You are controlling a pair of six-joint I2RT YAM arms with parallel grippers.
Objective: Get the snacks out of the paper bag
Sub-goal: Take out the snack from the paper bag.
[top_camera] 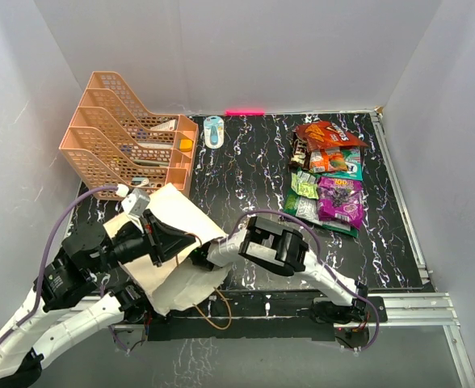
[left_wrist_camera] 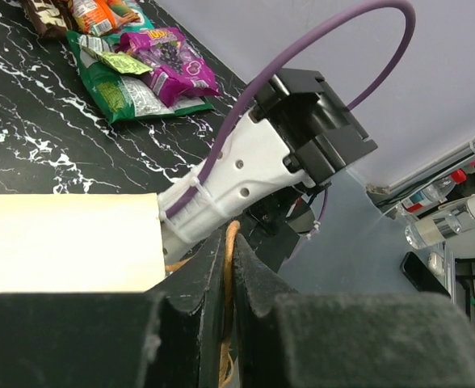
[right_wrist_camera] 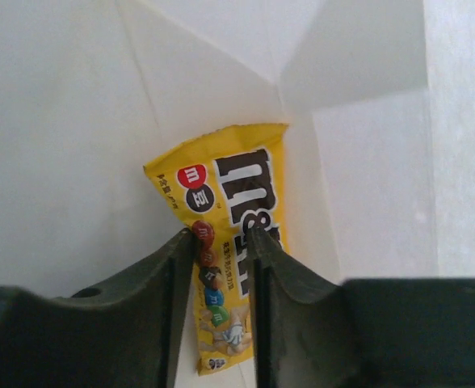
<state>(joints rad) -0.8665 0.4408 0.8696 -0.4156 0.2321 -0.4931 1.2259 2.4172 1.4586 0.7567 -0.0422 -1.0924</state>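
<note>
The beige paper bag [top_camera: 181,217] lies on its side at the near left, mouth toward the right arm. My left gripper [left_wrist_camera: 230,242] is shut on the bag's brown cord handle [left_wrist_camera: 230,271], beside the bag's paper wall [left_wrist_camera: 60,242]. My right gripper [right_wrist_camera: 221,238] is inside the bag [right_wrist_camera: 76,121], hidden in the top view; only its arm [top_camera: 274,242] shows there. Its jaws stand slightly apart, over a yellow M&M's packet [right_wrist_camera: 229,182] lying on the bag's inner wall. Several snacks [top_camera: 330,174] lie in a pile at the far right, also in the left wrist view [left_wrist_camera: 149,69].
A peach tiered tray rack [top_camera: 128,137] stands at the far left, just behind the bag. A small blue-and-white object [top_camera: 214,129] lies at the back centre. White walls enclose the black marbled table [top_camera: 245,178].
</note>
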